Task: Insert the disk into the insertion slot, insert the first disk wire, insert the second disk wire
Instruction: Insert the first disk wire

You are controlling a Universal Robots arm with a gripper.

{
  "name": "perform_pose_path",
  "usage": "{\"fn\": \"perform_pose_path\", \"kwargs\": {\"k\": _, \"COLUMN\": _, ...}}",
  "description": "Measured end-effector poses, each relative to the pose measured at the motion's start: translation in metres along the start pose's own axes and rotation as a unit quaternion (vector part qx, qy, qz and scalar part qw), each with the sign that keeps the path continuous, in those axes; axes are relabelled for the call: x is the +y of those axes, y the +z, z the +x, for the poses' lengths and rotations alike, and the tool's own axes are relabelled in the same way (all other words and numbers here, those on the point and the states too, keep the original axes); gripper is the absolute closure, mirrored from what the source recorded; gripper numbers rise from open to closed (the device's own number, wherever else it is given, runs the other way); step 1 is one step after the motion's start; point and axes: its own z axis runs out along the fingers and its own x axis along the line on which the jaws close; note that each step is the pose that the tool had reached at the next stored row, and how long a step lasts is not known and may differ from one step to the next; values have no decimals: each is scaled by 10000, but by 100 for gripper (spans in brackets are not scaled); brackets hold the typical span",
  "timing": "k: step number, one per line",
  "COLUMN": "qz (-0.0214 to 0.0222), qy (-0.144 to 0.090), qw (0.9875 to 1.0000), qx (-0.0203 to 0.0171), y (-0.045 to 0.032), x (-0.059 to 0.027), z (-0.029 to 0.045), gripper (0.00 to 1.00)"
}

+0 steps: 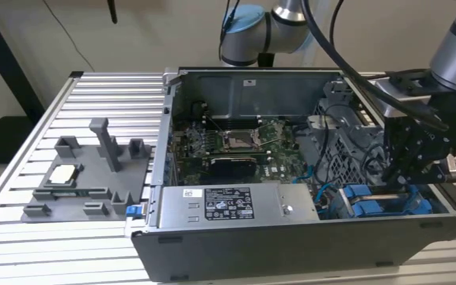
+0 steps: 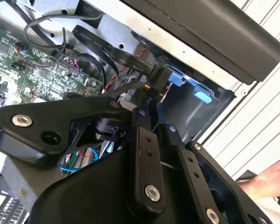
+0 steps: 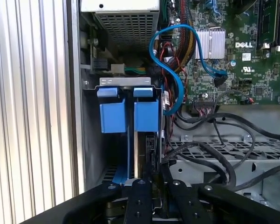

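Fingers [image 2: 140, 126] were clamped shut on a black plug [image 2: 154, 74], held at the slot [image 3: 91, 140] seemingly to wire the seated disk [image 3: 146, 116].

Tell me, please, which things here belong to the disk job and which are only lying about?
Job: disk in its blue carrier, insertion slot, black wire, gripper.
Lying about: power-supply box, grey fixture tray, motherboard, hand.
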Motion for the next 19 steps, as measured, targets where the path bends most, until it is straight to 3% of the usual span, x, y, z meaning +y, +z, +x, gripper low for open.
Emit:
{"fn": "perform_pose_path", "kwargs": {"k": 5, "qz": -4, "qy": 0, "qw": 10000, "qx": -6, "y": 16, "x": 1, "z": -1, "gripper": 81}}
{"fn": "perform_pose_path", "kwargs": {"k": 7, "qz": -9, "qy": 0, "qw": 10000, "qx": -6, "y": -38, "x": -1, "z": 0, "gripper": 80}}
{"fn": "perform_pose_path", "kwargs": {"k": 8, "qz": -11, "qy": 0, "qw": 10000, "qx": -2, "y": -74, "x": -3, "z": 1, "gripper": 73}}
{"fn": "perform_pose_path", "kwargs": {"k": 19, "qz": -22, "qy": 0, "qw": 10000, "qx": -1, "y": -380, "x": -14, "z": 7, "gripper": 73}}
